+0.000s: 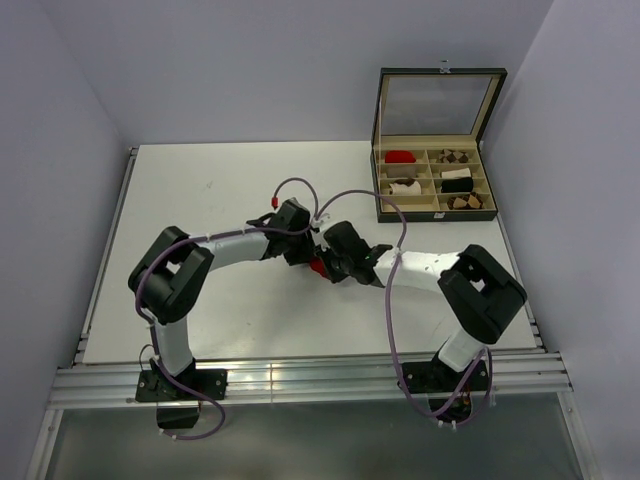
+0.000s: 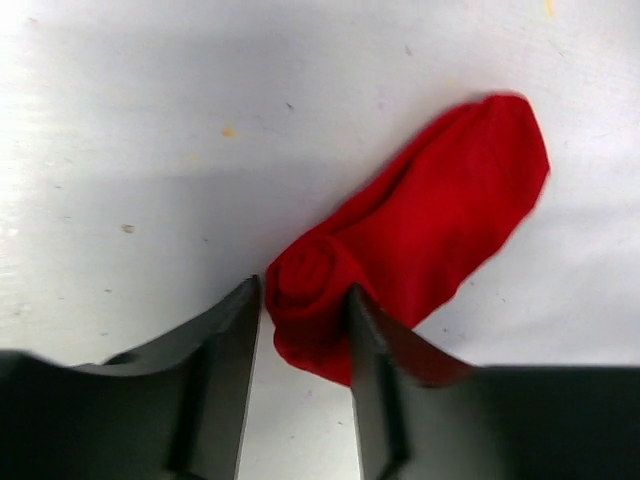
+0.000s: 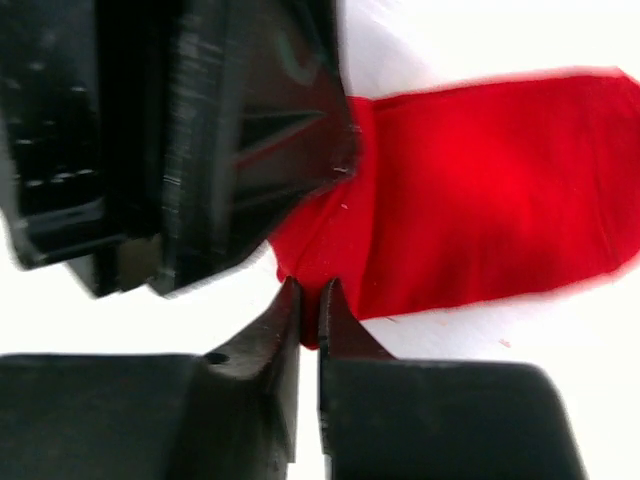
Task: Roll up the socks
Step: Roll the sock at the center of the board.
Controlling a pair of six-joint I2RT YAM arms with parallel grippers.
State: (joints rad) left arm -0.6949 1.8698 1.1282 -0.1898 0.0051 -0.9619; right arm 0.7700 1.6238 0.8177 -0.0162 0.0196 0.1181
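The red sock (image 2: 440, 220) lies flat mid-table, its near end rolled into a small coil. My left gripper (image 2: 303, 298) has its fingers on either side of that coil without gripping it. My right gripper (image 3: 310, 295) is pinched shut on the sock's (image 3: 480, 220) edge beside the coil, with the left gripper (image 3: 230, 150) close above it. In the top view both grippers, left (image 1: 303, 252) and right (image 1: 326, 266), meet over the sock (image 1: 318, 267). No cream sock lies loose on the table.
An open box (image 1: 436, 212) with its lid up stands at the back right. Its compartments hold a red bundle (image 1: 400, 157), a cream-and-brown one (image 1: 403, 187), brown-patterned rolls (image 1: 455, 157) and a black-and-white roll (image 1: 457, 183). The white table (image 1: 200, 200) has metal rails at its edges.
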